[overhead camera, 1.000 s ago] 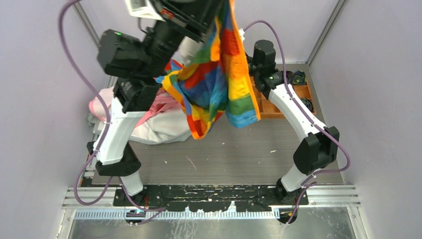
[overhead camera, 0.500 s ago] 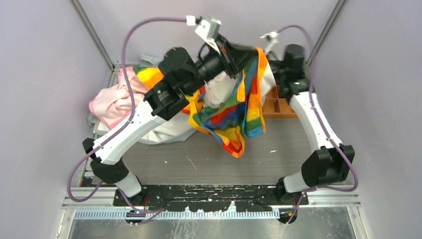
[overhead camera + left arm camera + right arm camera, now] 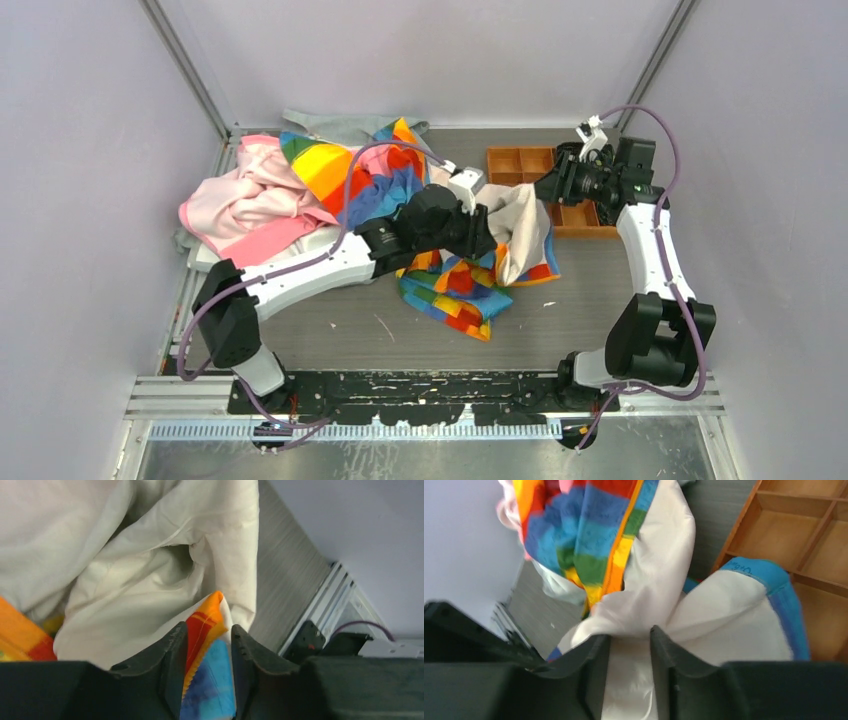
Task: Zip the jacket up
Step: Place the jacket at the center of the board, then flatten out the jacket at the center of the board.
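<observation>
Two pincers, one garment! The left pincer is letting go of a fold of the small soft rainbow-striped jacket, an orange-and-blue edge loose between its fingers. The right pincer pinches the cream lining close by. That jacket lies crumpled mid-bench between the two arms, lining showing. One end is bunched against the crumpled pink garment, and a flap sits just beside the orange wooden compartment tray.

To my eye the job in hand is spreading it flat. Doing that well means drawing the two edges apart, low over the grey ribbed bench, until the zipper line runs straight. The orange zipper tape shows from the right wrist, running down the stripes just beyond that pincer. Nothing is zipped yet.
</observation>
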`<state>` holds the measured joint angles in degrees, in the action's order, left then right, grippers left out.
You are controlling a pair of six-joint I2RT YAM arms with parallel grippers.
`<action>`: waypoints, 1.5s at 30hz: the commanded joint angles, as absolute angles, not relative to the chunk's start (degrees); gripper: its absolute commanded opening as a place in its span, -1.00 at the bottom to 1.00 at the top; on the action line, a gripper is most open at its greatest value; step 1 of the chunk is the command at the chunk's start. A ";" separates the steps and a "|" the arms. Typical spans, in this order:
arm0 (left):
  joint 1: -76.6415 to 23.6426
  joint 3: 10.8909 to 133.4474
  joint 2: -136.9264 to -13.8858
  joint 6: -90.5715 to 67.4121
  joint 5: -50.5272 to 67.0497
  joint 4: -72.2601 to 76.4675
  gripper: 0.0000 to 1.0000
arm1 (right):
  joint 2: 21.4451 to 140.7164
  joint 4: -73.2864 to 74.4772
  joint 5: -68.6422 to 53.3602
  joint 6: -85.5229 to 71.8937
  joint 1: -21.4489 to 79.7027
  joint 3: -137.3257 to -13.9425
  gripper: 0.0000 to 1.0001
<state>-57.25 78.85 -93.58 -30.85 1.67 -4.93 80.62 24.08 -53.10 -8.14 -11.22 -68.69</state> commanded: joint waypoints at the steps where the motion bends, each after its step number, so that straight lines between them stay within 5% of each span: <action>1: -57.24 79.45 -90.22 -25.57 4.27 -17.19 -0.10 | 75.96 32.94 -54.08 5.13 -11.34 -68.07 -0.04; 6: -57.25 72.96 -80.90 -19.68 -6.62 -24.46 0.42 | 73.52 32.30 -54.72 6.56 -11.33 -64.66 0.25; 11: -56.97 64.05 -69.82 -18.22 -20.11 -23.71 0.98 | 72.57 30.97 -55.80 6.69 -11.34 -62.47 0.32; 20: -47.94 50.89 -56.85 -26.52 -17.00 -15.87 0.97 | 72.15 29.37 -56.78 6.68 -11.34 -60.90 0.33; 28: -43.07 48.28 -62.02 -39.40 -9.52 -5.31 0.85 | 72.43 29.25 -56.70 6.68 -11.34 -60.73 0.34; 41: -46.56 74.24 -84.52 -48.65 -27.60 -32.24 0.78 | 72.98 29.77 -56.38 6.77 -11.34 -61.22 0.35; 45: -48.08 84.84 -92.61 -44.77 -30.48 -37.87 0.44 | 72.99 29.88 -56.18 6.85 -11.34 -61.26 0.35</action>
